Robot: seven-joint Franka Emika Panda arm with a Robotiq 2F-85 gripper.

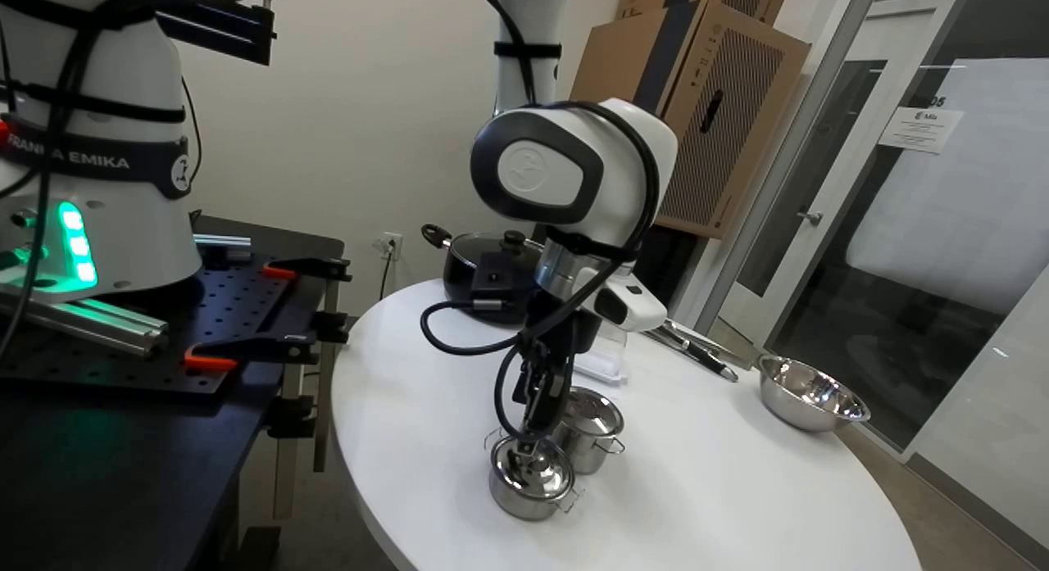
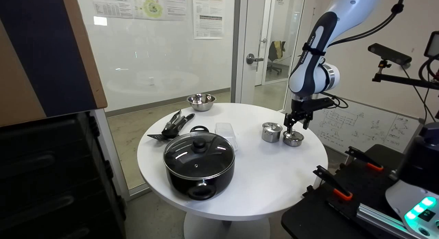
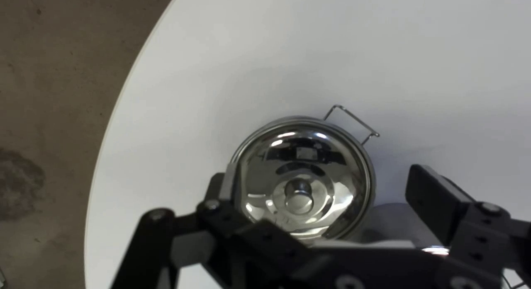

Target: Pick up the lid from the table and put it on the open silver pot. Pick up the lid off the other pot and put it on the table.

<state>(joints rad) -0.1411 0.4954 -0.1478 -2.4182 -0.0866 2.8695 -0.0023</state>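
Note:
The wider, squat steel pot [image 1: 524,503] [image 2: 293,143] stands on the white table [image 1: 697,481] [image 2: 260,184]. A shiny lid [image 3: 265,168] with a small knob sits on it. The narrower, taller steel pot [image 1: 583,455] [image 2: 271,134] stands right beside it. It also has a lid [image 1: 592,410] [image 2: 272,126] on top. In the wrist view it is mostly hidden behind the gripper. My gripper [image 3: 327,185] is open over the squat pot, its fingers wide apart on either side of the lid's knob. In both exterior views the gripper [image 1: 526,446] [image 2: 297,127] points down close above this lid, holding nothing visible.
A big black pot [image 2: 200,163] with a glass lid, a clear plastic container [image 2: 225,131], dark utensils [image 2: 175,126] and a steel bowl [image 1: 807,403] [image 2: 201,102] are also on the table. The table's curved edge [image 3: 108,127] runs near the squat pot.

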